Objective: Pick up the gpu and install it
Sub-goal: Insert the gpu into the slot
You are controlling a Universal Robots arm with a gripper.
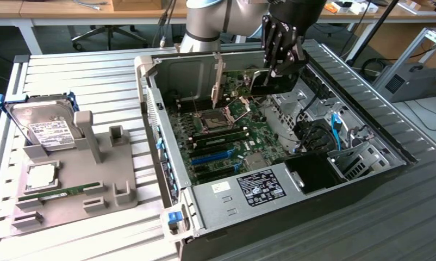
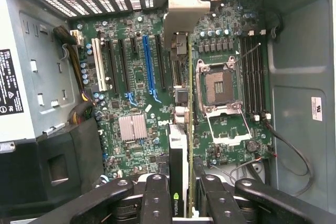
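Right, starting at the exterior view's left: the slatted bench (image 1: 80, 70) carries a grey holder (image 1: 94, 190) with a hard drive (image 1: 48, 122) in a blue frame standing at its far end and a narrow RAM stick (image 1: 58, 191) lying near the front. None of that is in play.

Moving to the middle, the open PC case (image 1: 276, 196) lies on its side with the motherboard (image 1: 225, 136) facing up. The blue slot (image 1: 211, 157) sits on the near-left part of the board.

Now the exterior view's right, and here's the action: the claw (image 1: 283, 65) hangs over the far side of the case, clenched on the gpu (image 1: 270, 82), the card dangling below the fingers and clear of the board.

From the wrist view the gpu (image 2: 178, 177) appears edge-on, pinched between the fingers (image 2: 157, 198), its long axis running away toward its silver bracket (image 2: 184, 3) at the case's rear wall. That axis looks parallel with the blue slot (image 2: 148, 61), but the card sits to one side of it, between the slots and the CPU socket (image 2: 220, 87).

Room above the board is open; the rear wall is close to the bracket, and loose cables (image 2: 289, 150) lie beyond the socket.
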